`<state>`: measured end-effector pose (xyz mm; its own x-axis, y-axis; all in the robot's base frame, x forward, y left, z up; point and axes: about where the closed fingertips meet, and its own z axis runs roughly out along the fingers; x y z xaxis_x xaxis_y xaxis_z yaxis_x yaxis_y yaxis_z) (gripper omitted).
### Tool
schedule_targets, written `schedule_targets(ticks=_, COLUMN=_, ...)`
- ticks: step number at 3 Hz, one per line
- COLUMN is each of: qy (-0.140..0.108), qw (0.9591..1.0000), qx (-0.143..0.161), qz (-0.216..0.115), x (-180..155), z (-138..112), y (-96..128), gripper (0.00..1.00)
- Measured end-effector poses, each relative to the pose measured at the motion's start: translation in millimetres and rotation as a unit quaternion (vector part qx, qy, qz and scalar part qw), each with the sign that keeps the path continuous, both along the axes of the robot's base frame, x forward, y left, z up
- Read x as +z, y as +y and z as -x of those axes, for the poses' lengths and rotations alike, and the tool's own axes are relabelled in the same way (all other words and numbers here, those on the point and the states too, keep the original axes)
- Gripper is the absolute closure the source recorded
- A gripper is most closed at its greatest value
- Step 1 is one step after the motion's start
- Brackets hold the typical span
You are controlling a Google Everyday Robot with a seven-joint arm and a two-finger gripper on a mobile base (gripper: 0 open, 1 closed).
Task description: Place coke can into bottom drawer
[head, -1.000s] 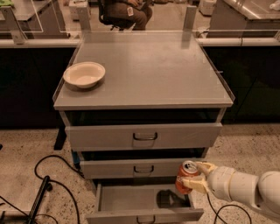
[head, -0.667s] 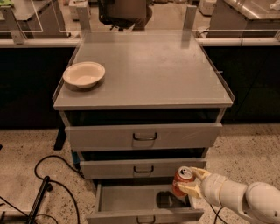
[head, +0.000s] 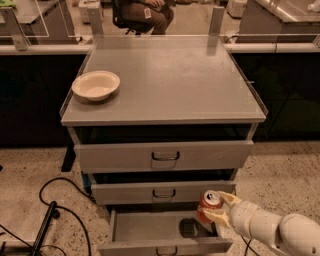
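The coke can (head: pixel 207 205), red-orange with a silver top, is held upright in my gripper (head: pixel 217 207). The white arm comes in from the lower right. The can hangs over the right part of the open bottom drawer (head: pixel 150 227), a shallow grey tray pulled out below the other two drawers. A dark shadow of the can lies on the drawer floor under it. The gripper's cream fingers (head: pixel 226 199) wrap the can's right side.
A cream bowl (head: pixel 96 85) sits on the cabinet top at the left. The middle drawer (head: pixel 162 192) and top drawer (head: pixel 165 156) are shut above. Black cables (head: pixel 55 210) lie on the floor at the left. A seated person (head: pixel 145 12) is behind the cabinet.
The gripper with the can has moved slightly left and down over the open bottom drawer. The person behind the cabinet has shifted.
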<state>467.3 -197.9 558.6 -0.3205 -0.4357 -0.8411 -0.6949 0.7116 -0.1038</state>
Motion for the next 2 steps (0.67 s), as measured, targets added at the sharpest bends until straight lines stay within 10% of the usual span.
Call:
schedule_targets(ticks=1, qy=-0.072, qw=0.9971, qx=-0.005, qz=0.027, x=-15.6, z=-3.0, y=0.4, gripper=1.00)
schedule_targets(ticks=2, qy=-0.158, qw=0.9848, qx=-0.011, qz=0.070, x=-42.7, z=-17.9, y=15.9, gripper=1.00)
